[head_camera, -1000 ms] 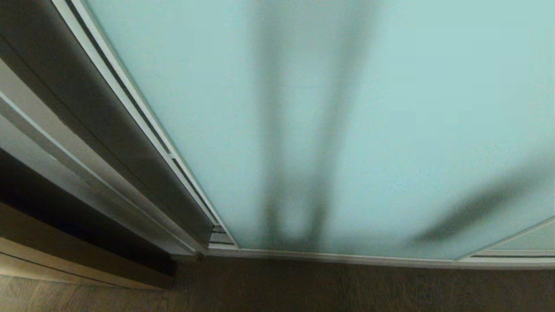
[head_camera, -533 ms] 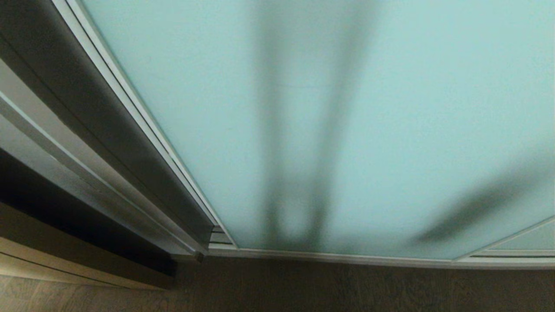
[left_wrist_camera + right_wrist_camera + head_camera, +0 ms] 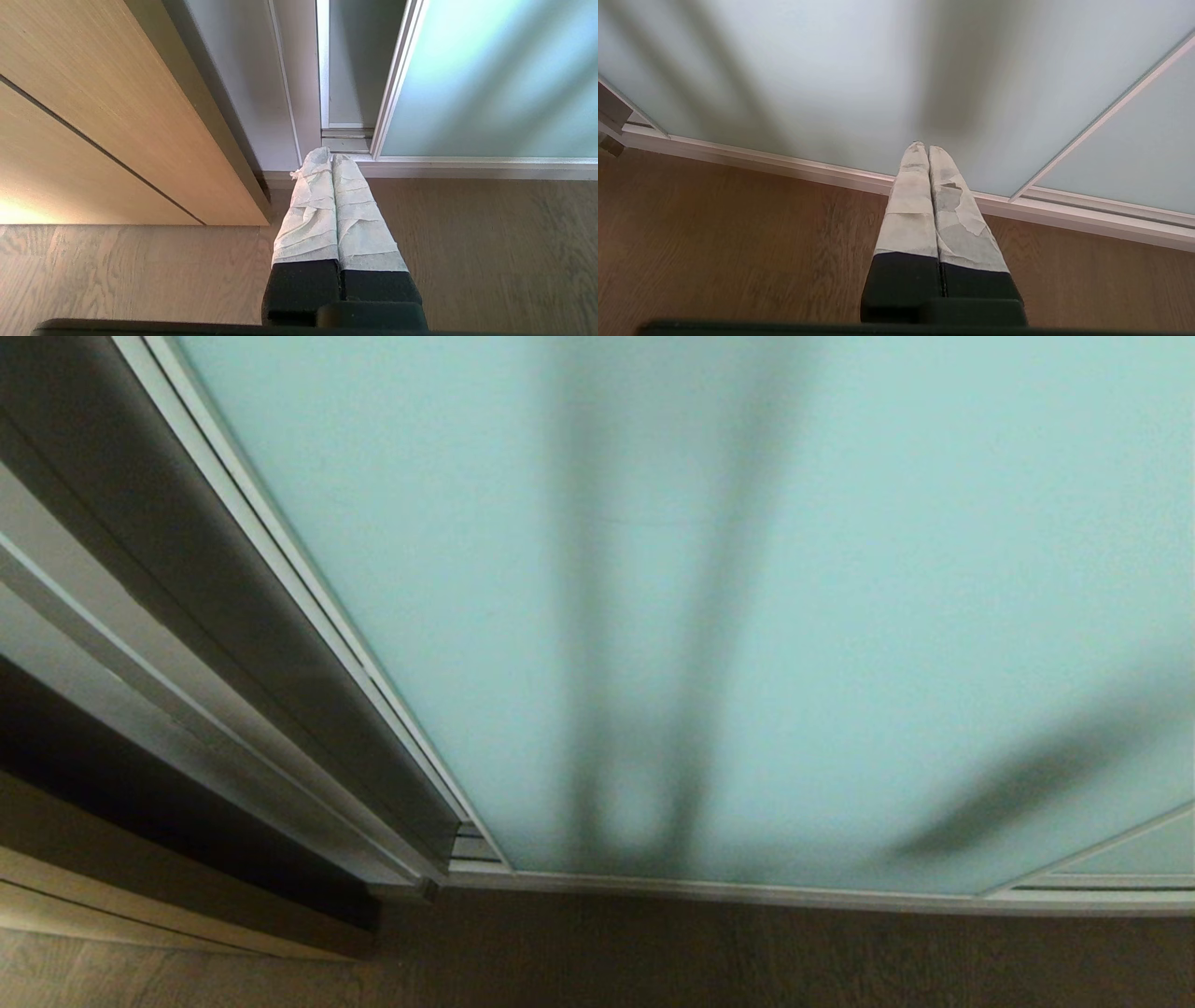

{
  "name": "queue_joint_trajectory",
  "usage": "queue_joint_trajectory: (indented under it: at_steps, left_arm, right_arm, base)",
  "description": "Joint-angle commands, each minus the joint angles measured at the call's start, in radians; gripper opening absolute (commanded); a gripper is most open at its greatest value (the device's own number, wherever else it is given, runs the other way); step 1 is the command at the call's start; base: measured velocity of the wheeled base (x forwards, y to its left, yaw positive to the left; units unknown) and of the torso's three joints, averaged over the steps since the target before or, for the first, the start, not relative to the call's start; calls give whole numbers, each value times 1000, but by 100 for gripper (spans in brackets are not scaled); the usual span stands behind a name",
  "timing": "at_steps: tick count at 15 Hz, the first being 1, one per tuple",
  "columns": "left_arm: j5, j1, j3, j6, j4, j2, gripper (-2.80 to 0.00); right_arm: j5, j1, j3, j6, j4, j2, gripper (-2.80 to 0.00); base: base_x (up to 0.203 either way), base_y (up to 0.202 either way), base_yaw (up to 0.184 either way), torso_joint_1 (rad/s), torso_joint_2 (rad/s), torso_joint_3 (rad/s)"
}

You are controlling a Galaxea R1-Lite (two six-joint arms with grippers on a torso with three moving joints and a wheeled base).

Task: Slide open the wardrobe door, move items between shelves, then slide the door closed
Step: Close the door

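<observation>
Hanging floorward, both grippers (image 3: pixel 331 158) (image 3: pixel 923 147) closed.

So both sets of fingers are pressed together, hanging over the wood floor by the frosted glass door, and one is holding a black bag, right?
Not quite: neither holds a bag. The left wrist view shows the left gripper shut on nothing, the right wrist view the right gripper likewise, both over the wood floor by the sliding wardrobe door.
</observation>
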Motion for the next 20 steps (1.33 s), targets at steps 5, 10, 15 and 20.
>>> queue_joint_trajectory:
  at_steps: [5,10,15,20]
  left_arm:
    - [7,-1,-2,23,5,0,-280]
    - [-31,0,-78,47,-51,0,-280]
    - [-194,0,-564,-50,-18,184,-280]
    - [-444,-3,-1134,-315,-9,625,-280]
  right_arm:
    - [1,0,0,-1,0,-1,-280]
    - [1,0,0,-1,0,-1,-280]
    - [1,0,0,-1,0,-1,-280]
    - [1,0,0,-1,0,-1,-280]
  base:
    - [0,0,0,0,0,0]
    - [0,0,0,0,0,0]
    - [0,0,0,0,0,0]
    - [0,0,0,0,0,0]
